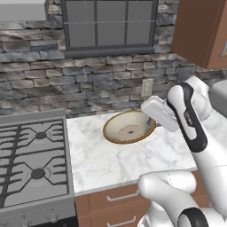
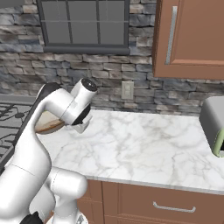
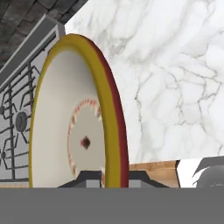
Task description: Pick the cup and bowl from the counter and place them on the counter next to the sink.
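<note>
A: Where is the bowl?

B: Up off the counter, tilted, over the back part of the marble near the stone wall. Its cream inside and golden-brown rim face the left base camera. It hangs nearer the stove side than the counter's right end.

A: And the gripper?

B: It has the bowl by the rim. In the hand view the two dark finger tips sit either side of the yellow rim at the bottom, nearly closed, with just the rim's thickness between them. From there the bowl stands on edge, pale face left, red-brown outside right.

A: What is below it in that view?

B: Veined marble on the right, the stove grates on the left, and a strip of the counter's brown wooden front edge at the bottom.

A: Anything else on the counter?

B: In the right base view, a grey appliance with a green side sits at the right end, under the brown wall cabinet. An outlet is on the wall behind. The arm hides most of the bowl from that side.
</note>
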